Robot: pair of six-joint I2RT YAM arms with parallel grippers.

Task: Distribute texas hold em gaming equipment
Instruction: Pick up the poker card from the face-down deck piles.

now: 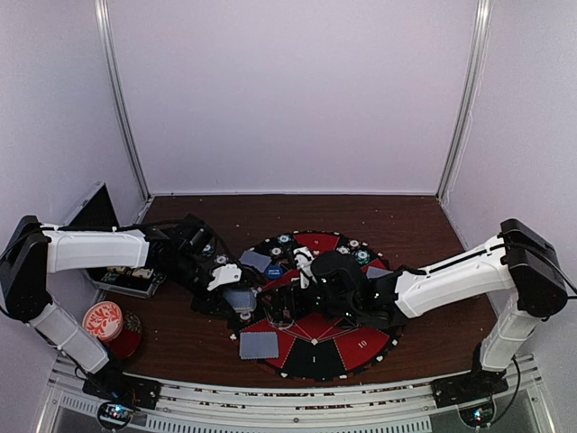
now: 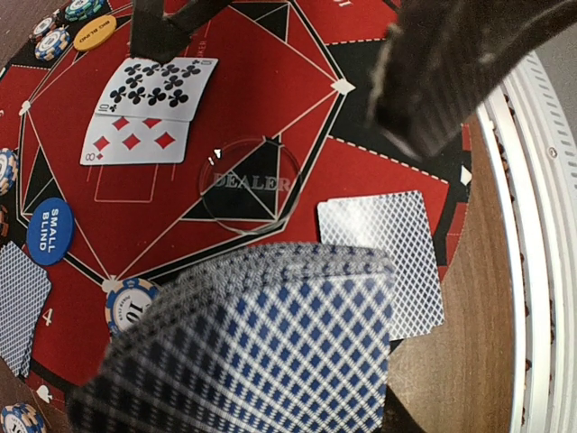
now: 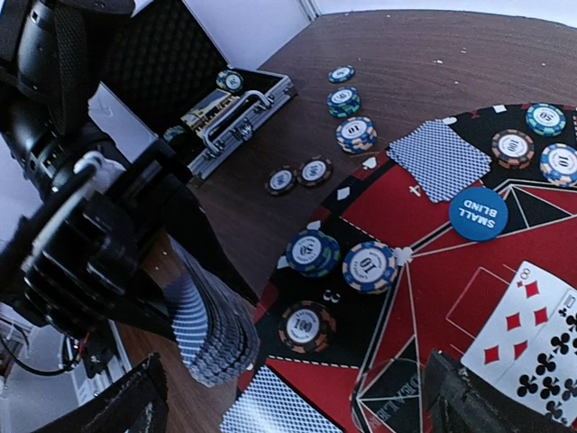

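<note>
- Two face-up cards (image 2: 149,108) lie at the centre of the mat (image 1: 361,347), with the right end effector (image 3: 306,406) spread wide above them.
- Left end effector (image 3: 171,271) grips the deck (image 2: 270,343) by the mat's left edge.
- Dealing appears underway; the next move is likely to draw another card.

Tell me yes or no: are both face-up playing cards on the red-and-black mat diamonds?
No: the face-up ten of clubs playing card shows black pips; only the face-up eight of diamonds playing card shows diamonds.
</note>
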